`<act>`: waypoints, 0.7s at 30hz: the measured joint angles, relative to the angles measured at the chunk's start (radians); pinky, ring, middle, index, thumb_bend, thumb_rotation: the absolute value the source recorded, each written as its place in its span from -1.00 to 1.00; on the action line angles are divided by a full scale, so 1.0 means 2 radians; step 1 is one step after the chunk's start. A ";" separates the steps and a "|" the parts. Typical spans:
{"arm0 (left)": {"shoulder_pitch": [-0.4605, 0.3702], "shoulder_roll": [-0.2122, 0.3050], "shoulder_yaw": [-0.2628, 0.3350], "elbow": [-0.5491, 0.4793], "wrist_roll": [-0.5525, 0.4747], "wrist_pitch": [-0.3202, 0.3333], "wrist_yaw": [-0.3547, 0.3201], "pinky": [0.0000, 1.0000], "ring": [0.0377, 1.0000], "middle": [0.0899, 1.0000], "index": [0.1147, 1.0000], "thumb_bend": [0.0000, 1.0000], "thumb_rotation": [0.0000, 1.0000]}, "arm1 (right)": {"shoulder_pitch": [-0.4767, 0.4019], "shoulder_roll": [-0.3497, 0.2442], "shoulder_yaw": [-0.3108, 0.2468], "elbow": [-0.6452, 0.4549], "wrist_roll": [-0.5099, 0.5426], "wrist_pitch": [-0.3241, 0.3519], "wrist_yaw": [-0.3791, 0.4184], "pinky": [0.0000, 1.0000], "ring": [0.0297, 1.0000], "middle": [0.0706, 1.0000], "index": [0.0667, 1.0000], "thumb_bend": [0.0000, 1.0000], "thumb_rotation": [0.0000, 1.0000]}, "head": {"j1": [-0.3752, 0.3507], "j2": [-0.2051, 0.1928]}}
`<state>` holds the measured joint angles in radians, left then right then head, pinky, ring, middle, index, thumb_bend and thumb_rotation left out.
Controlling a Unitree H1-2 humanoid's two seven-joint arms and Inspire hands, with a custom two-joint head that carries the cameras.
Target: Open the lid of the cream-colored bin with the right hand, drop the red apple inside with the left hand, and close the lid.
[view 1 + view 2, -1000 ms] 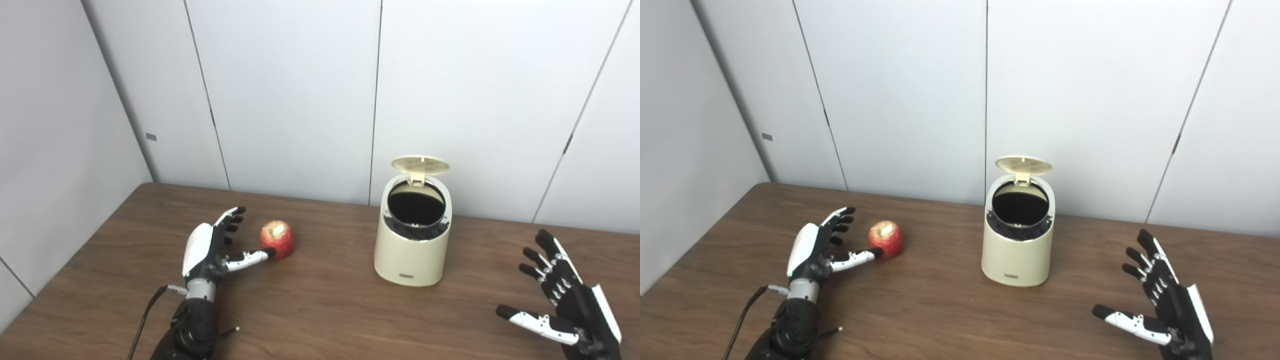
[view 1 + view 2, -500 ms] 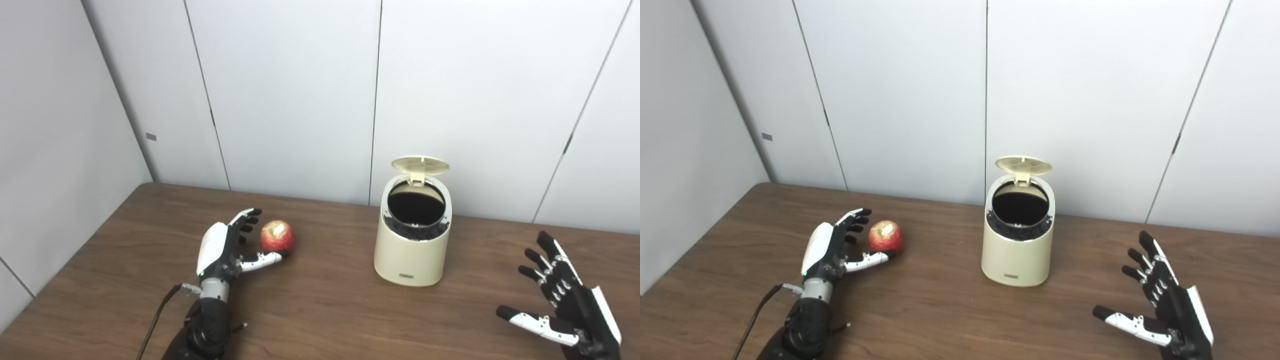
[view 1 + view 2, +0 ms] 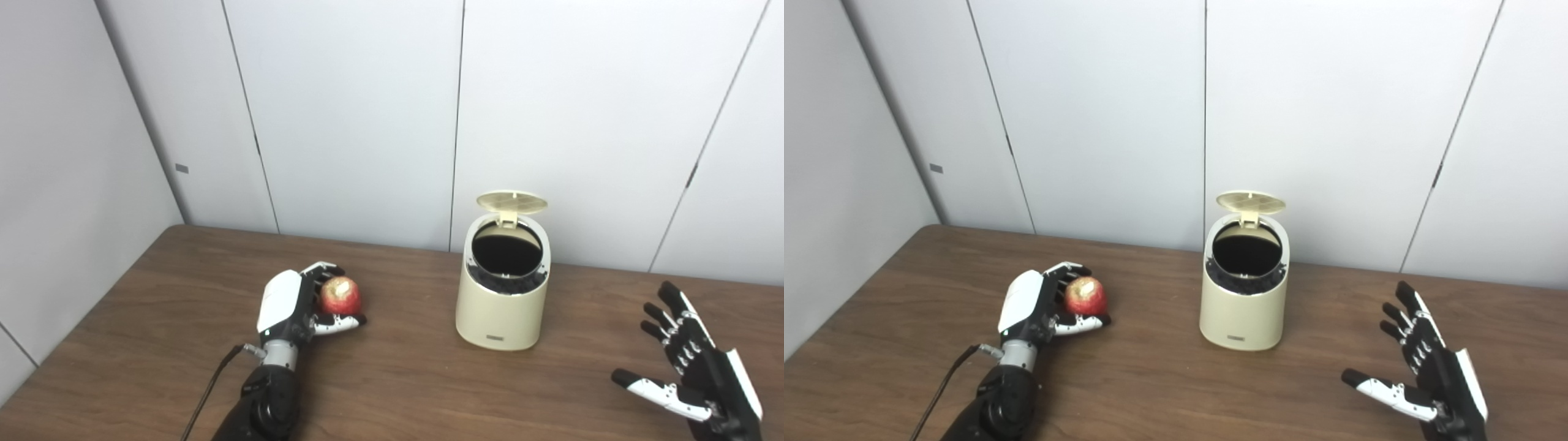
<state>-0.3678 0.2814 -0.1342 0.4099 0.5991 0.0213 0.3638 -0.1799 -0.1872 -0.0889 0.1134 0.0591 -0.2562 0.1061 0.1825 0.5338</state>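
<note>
The red apple (image 3: 340, 295) rests on the wooden table (image 3: 398, 380), left of the cream-colored bin (image 3: 502, 309). My left hand (image 3: 293, 305) is wrapped around the apple, fingers curled over its far side and thumb along its front. The bin's lid (image 3: 511, 201) stands up at the back, showing the dark inside. My right hand (image 3: 692, 364) hovers open at the lower right, well away from the bin, fingers spread and holding nothing.
White wall panels (image 3: 367, 122) rise close behind the bin and along the table's left side. A thin cable (image 3: 211, 386) trails from my left wrist over the table. The table's near edge is out of view.
My left hand has slid right and closed its fingers and thumb around the apple. The right hand and the bin have stayed put; the view shifted slightly.
</note>
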 measured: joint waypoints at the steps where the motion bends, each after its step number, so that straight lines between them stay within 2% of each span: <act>1: -0.001 0.000 -0.002 0.002 0.006 0.001 0.004 -0.18 -0.16 -0.19 -0.10 0.05 -1.00 | 0.000 0.000 0.000 -0.001 0.000 0.000 0.000 0.73 0.81 0.94 0.88 0.52 -0.61 | 0.000 0.000; 12: -0.001 -0.001 -0.007 0.008 0.017 -0.002 0.030 -0.33 -0.26 -0.21 -0.11 0.05 -1.00 | 0.001 0.000 -0.002 0.007 0.000 0.000 -0.001 0.64 0.82 0.93 0.89 0.53 -0.55 | 0.000 -0.001; 17: 0.000 -0.002 -0.005 0.006 0.023 -0.017 0.054 -0.45 -0.31 -0.22 -0.10 0.05 -1.00 | 0.001 0.000 0.000 0.011 -0.002 -0.003 -0.001 0.61 0.80 0.93 0.88 0.51 -0.61 | -0.016 -0.008; 21: 0.020 -0.014 -0.004 -0.036 0.024 -0.031 0.068 -0.48 -0.35 -0.25 -0.10 0.05 -1.00 | -0.003 -0.001 0.001 0.023 -0.008 -0.016 -0.001 0.56 0.74 0.89 0.85 0.50 -0.62 | -0.028 -0.015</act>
<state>-0.3287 0.2525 -0.1429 0.3385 0.6478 -0.0399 0.5005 -0.1861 -0.1901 -0.0872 0.1603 0.0431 -0.2888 0.1036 0.1273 0.5031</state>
